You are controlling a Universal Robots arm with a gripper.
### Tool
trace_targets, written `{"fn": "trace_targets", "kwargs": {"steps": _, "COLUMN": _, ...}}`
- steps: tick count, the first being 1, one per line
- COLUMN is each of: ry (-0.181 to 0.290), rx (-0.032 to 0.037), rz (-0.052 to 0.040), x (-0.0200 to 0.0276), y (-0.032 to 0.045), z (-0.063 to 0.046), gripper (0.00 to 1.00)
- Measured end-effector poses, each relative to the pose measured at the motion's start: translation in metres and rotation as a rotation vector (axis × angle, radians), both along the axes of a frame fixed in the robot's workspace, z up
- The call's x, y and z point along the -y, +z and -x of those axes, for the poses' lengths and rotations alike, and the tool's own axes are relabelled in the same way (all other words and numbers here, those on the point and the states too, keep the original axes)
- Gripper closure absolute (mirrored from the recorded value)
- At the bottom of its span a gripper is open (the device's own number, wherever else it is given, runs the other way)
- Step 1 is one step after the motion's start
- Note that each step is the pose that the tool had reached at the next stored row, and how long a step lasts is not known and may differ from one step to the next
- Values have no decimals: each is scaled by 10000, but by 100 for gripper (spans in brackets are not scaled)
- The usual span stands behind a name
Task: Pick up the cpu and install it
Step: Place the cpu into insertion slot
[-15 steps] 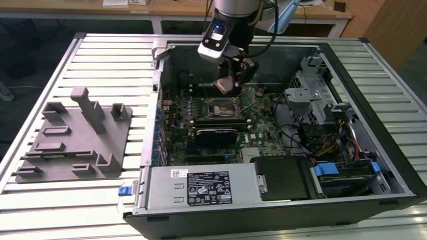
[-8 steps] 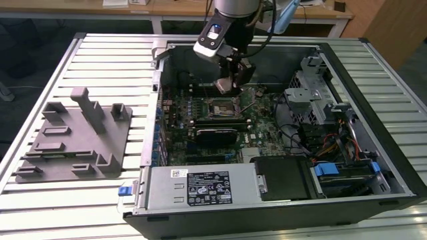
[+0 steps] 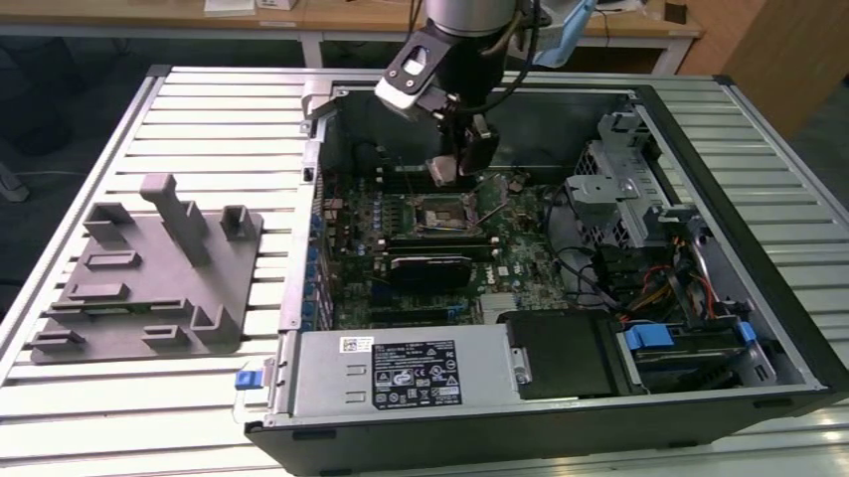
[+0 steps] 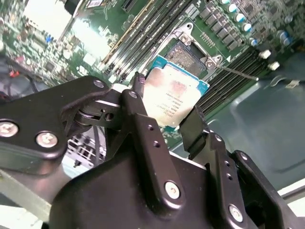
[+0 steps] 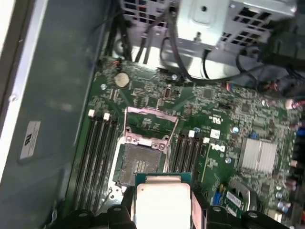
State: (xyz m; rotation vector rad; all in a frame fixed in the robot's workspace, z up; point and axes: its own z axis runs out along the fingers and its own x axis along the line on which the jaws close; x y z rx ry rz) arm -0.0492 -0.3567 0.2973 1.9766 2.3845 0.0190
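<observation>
**A:** What have the fingers (image 4: 142, 119) got?

**B:** The cpu (image 4: 174, 98). They are closed on two opposite edges of it, one finger on each side, with its metal top facing the second wrist view. It hangs in the air inside the case (image 3: 571, 114) and touches nothing else.

**A:** And the socket (image 5: 138, 164)?

**B:** It's open, with its contacts bare. In the first wrist view the cpu sits close above the board (image 3: 518, 263), just beside the socket's near edge and overlapping it a little. It isn't centred over the opening.

**A:** So what makes this step go well?

**B:** As I judge it, squareness and patience. The cpu should be level, with its edges parallel to the socket's and its marked corner matched. It should go straight down and not slide across the contacts. They look fine enough to bend under any sideways drag or pressing. The grip looks narrow, so a jolt could tilt the cpu between the fingers.
</observation>
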Motion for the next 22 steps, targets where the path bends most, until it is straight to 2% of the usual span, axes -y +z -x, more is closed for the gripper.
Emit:
{"fn": "trace_targets", "kwargs": {"steps": 7, "ry": -1178, "rx": 0, "rz": 0, "x": 0, "y": -21, "z": 0, "gripper": 45}}
{"fn": "trace_targets", "kwargs": {"steps": 10, "ry": -1206, "rx": 5, "rz": 0, "x": 0, "y": -50, "z": 0, "gripper": 45}}
{"fn": "trace_targets", "kwargs": {"steps": 22, "ry": -1206, "rx": 7, "rz": 0, "x": 0, "y": -267, "z": 0, "gripper": 45}}
